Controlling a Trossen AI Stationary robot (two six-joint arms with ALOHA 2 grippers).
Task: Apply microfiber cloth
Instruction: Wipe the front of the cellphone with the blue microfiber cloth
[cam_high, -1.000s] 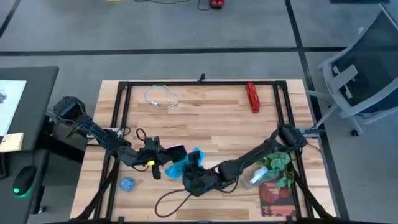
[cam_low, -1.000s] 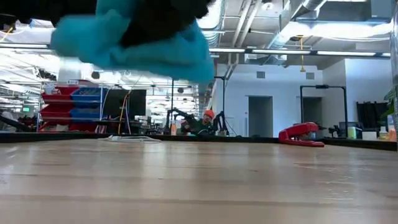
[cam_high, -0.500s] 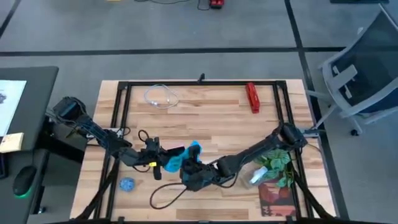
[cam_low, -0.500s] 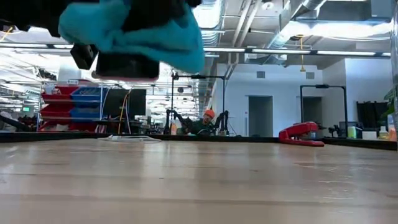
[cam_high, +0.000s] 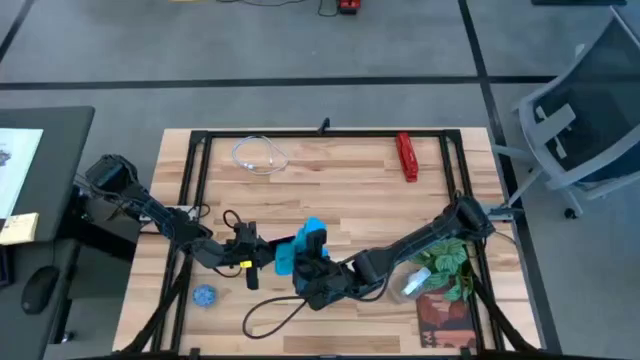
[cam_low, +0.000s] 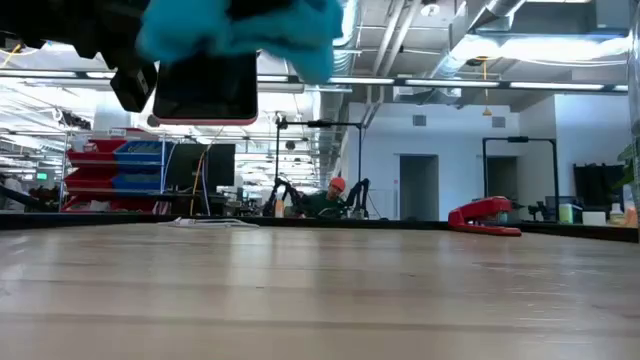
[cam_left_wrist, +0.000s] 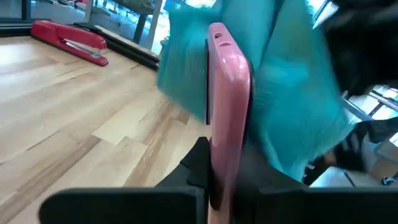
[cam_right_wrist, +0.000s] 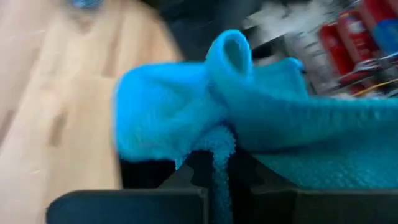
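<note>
Low in the middle of the overhead frame, the right claw (cam_high: 312, 262) is clamped on the bunched microfiber cloth (cam_high: 308, 243) and holds it against the smartphone (cam_low: 205, 88). The left claw (cam_high: 262, 256) is closed on that pink-edged phone, held upright on its edge above the desk (cam_high: 340, 190). In the level view both hang at the upper left.

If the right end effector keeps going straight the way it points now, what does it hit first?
Most likely the phone held by the left end effector. The right end effector, shut on the microfiber cloth, points at it, cloth bunched against it. Exact depth is unclear.
</note>
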